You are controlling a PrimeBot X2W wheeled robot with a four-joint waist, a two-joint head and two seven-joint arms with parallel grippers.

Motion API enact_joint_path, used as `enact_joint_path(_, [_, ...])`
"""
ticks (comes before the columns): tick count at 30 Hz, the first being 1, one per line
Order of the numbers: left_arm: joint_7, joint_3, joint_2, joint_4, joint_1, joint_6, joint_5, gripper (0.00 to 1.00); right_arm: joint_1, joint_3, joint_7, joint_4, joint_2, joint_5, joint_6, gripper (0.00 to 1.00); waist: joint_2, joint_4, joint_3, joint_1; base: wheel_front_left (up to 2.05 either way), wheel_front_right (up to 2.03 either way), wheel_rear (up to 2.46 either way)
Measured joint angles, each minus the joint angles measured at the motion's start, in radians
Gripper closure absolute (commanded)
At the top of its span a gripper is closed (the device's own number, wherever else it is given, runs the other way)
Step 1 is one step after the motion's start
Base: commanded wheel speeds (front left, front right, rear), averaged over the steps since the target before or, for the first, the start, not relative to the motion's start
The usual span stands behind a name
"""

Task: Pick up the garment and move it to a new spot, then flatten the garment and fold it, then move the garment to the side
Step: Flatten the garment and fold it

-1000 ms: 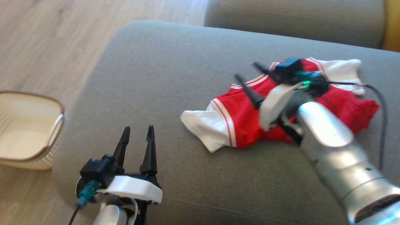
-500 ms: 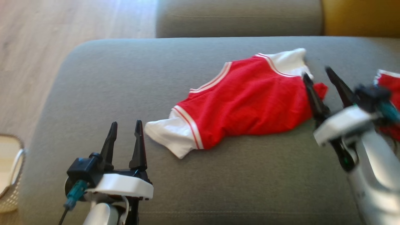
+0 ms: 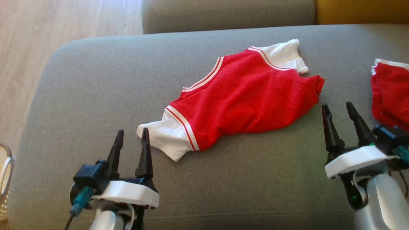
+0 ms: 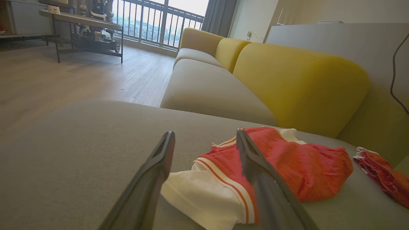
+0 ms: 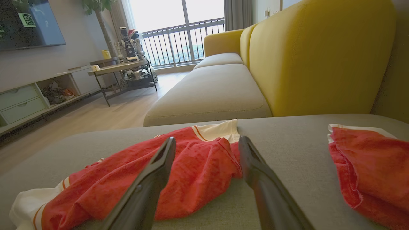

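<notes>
Garment lies rumpled, hem perhaps folded under; neighbouring red cloth cut off.

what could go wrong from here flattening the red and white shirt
The open right gripper sits between the red and white shirt and a second red garment; it might pinch the wrong one. The shirt lies rumpled, so a pinch could catch two layers. The open left gripper is nearest the white sleeve; pulling there alone may drag the shirt, not spread it.
</notes>
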Motion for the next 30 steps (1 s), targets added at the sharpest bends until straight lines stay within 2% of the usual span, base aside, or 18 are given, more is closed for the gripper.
enact_joint_path(4, [0.000, -0.021, 0.000, 0.001, -0.006, -0.007, 0.002, 0.00, -0.031, -0.009, 0.044, -0.006, -0.001, -0.006, 0.000, 0.00, 0.0000, 0.013, 0.024, 0.0000, 0.00, 0.00, 0.00])
enact_joint_path(7, [0.000, -0.045, 0.000, 0.005, -0.017, -0.008, 0.009, 0.00, -0.114, -0.038, 0.090, 0.016, -0.016, 0.008, 0.000, 0.00, 0.0000, 0.032, 0.047, 0.0001, 0.00, 0.00, 0.00])
enact_joint_path(10, [0.000, -0.073, -0.001, 0.005, -0.057, -0.007, 0.009, 0.00, -0.263, -0.064, 0.148, 0.087, -0.070, 0.029, 0.000, 0.00, 0.0000, 0.071, 0.083, 0.0001, 0.00, 0.00, 0.00])
enact_joint_path(20, [0.000, -0.140, -0.001, -0.010, -0.120, 0.012, -0.022, 0.00, -0.584, -0.120, 0.300, 0.451, -0.217, -0.020, 0.000, 0.00, 0.0000, 0.177, 0.201, 0.0003, 0.00, 0.00, 0.00])
enact_joint_path(21, [0.000, -0.140, -0.001, -0.010, -0.120, 0.012, -0.022, 0.00, -0.584, -0.120, 0.300, 0.451, -0.217, -0.020, 0.000, 0.00, 0.0000, 0.177, 0.201, 0.0003, 0.00, 0.00, 0.00])
enact_joint_path(23, [0.000, -0.161, -0.001, -0.029, -0.152, 0.030, -0.032, 0.00, -0.662, -0.126, 0.353, 0.557, -0.249, -0.036, 0.000, 0.00, 0.0000, 0.210, 0.239, 0.0002, 0.00, 0.00, 0.00])
enact_joint_path(30, [0.000, -0.192, -0.002, -0.045, -0.189, 0.049, -0.051, 0.00, -0.791, -0.094, 0.438, 0.733, -0.315, -0.091, 0.000, 0.00, -0.0001, 0.278, 0.314, 0.0003, 0.00, 0.00, 0.00])
